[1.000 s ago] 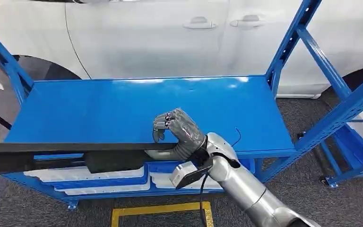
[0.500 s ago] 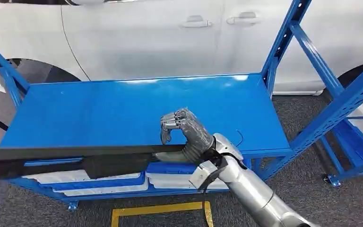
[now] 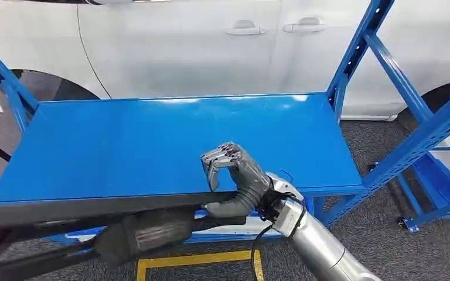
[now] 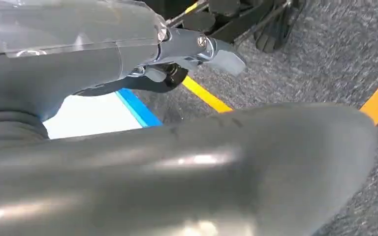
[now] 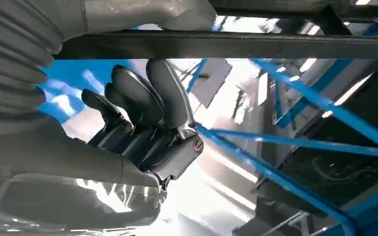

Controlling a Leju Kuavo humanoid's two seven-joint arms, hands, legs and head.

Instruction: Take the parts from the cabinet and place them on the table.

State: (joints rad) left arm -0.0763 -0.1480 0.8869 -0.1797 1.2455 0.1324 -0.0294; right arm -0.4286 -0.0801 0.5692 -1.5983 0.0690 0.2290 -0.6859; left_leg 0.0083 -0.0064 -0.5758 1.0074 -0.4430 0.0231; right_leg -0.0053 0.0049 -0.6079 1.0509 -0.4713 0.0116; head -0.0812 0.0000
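My right hand (image 3: 234,175) grips the long black part (image 3: 94,206) stretching toward nine o'clock; left hand's (image 4: 128,59) grip I cannot tell

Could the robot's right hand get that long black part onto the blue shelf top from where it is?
Probably yes: the right hand holds the long black part at the blue shelf top's front edge, with nothing lying on it.

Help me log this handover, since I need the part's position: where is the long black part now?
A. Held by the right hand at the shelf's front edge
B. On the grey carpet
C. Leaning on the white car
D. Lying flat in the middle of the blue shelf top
A: the right hand grips the long black part along the front edge of the blue shelf.
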